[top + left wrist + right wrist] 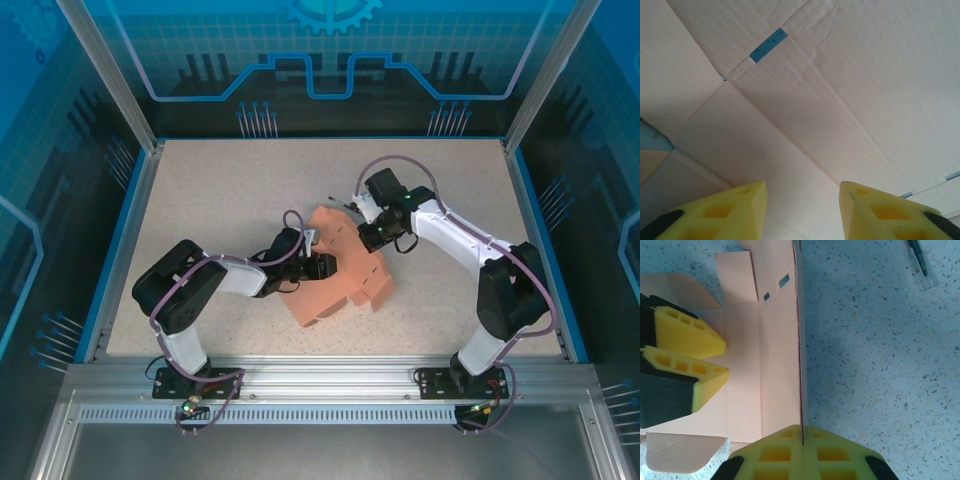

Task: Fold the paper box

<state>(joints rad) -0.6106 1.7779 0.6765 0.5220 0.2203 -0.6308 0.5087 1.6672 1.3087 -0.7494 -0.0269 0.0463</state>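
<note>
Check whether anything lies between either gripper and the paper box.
Nothing visible does. The right gripper is shut on an upright edge of the paper box, and the left gripper hangs open close over its flat panel. The pen lies aside on the table, clear of both.

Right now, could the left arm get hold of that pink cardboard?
Probably yes. The left pincer hangs right over the pink cardboard, jaws apart, with nothing in the way. The right pincer pinches only one raised edge, off to the side.
</note>
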